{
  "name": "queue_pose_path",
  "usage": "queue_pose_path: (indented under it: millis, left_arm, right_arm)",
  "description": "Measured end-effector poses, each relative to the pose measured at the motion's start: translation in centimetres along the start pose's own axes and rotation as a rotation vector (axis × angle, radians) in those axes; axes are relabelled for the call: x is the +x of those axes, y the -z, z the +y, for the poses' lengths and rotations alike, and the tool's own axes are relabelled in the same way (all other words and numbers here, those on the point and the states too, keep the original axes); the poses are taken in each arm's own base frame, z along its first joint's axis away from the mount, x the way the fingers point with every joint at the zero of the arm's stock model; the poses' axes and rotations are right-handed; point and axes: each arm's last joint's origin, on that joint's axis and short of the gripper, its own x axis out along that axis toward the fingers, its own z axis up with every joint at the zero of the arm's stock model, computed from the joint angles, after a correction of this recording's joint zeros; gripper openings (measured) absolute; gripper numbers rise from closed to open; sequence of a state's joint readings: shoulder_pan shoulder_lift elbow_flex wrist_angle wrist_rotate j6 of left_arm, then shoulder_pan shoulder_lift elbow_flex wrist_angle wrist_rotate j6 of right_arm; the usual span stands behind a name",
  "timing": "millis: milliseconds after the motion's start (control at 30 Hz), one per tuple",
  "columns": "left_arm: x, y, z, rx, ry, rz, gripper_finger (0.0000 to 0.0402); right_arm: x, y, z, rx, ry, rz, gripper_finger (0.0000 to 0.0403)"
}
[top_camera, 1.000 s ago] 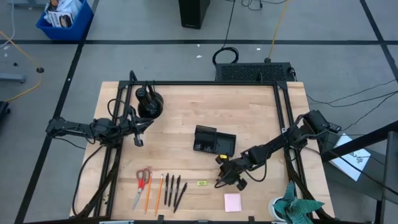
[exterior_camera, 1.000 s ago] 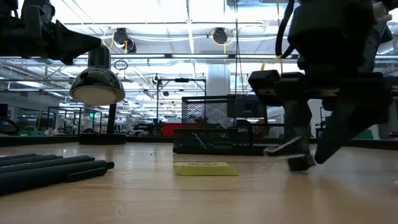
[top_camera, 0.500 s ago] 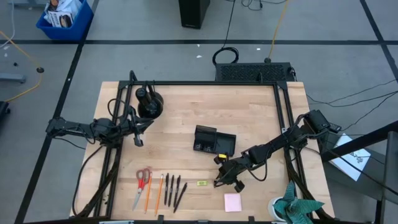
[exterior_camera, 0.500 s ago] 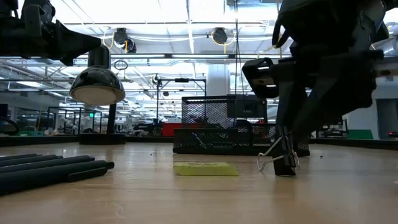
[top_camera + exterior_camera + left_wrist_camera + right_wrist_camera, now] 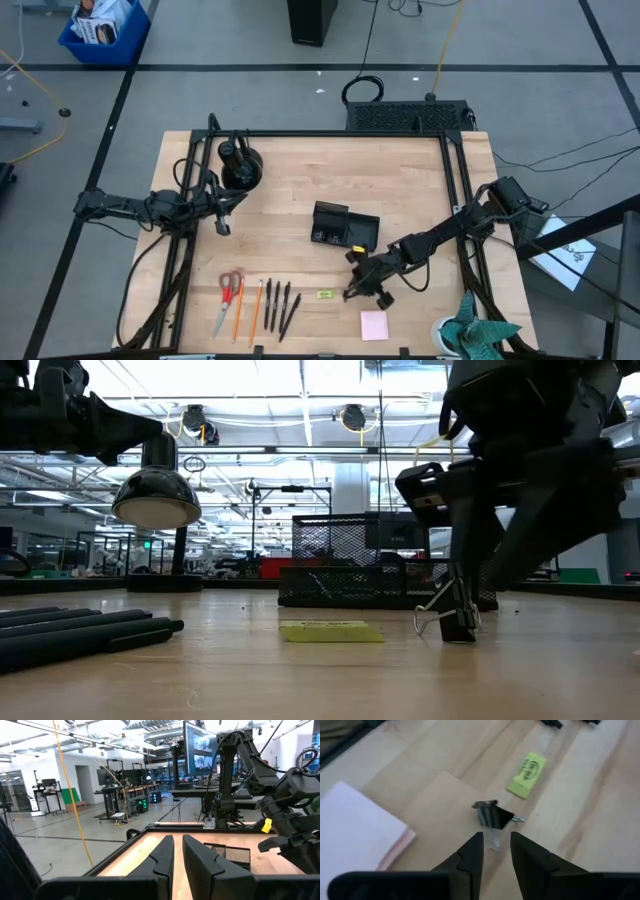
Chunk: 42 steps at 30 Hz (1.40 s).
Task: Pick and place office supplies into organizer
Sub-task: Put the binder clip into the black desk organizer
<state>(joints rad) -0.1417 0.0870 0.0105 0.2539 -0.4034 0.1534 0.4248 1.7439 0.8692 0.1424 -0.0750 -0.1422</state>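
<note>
A small black clip (image 5: 492,816) stands on the table, its wire handles (image 5: 430,618) sticking out sideways. My right gripper (image 5: 495,840) slants down over it, open, with one pale wire handle (image 5: 494,841) between its fingertips. The yellow-green tag (image 5: 527,768) lies just beyond the clip and the pink notepad (image 5: 355,827) beside it. The black organizer (image 5: 345,228) sits at mid-table. Scissors (image 5: 229,295), the pencil (image 5: 256,310) and pens (image 5: 278,305) lie near the front edge. My left gripper (image 5: 177,840) waits slightly open at the table's left (image 5: 222,226), raised. My right gripper comes at the clip slanting down from the table's right side, its fingertips (image 5: 475,842) on either side of the clip's wire handle. I cannot tell whether they touch the handle. The clip rests on the table.
A round black dome-shaped object (image 5: 240,165) stands at the far left. A teal cloth (image 5: 480,335) sits at the near right corner. Bare wood lies between the organizer and the row of supplies.
My right gripper has stayed over the clip and rolled a little at the wrist. The clip, tilted and blurred under the fingers a second ago, now stands still on the table with its handles out to the side.
</note>
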Motion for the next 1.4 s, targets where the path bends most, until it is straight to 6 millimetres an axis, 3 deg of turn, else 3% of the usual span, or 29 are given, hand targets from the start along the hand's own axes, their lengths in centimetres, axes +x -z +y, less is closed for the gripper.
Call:
queue_pose_path:
  millis: [633, 1067, 1400]
  left_arm:
    - [0.0, 0.0, 0.0, -0.003, 0.000, -0.004, 0.0047]
    - [0.0, 0.0, 0.0, -0.003, 0.000, -0.004, 0.0047]
    - [0.0, 0.0, 0.0, -0.003, 0.000, -0.004, 0.0047]
  right_arm:
    - [1.3, 0.7, 0.0, 0.038, -0.007, 0.020, 0.0095]
    - [1.7, 1.1, 0.0, 0.055, -0.010, 0.036, 0.0006]
    - [0.4, 0.0, -0.4, 0.058, 0.073, -0.005, 0.0002]
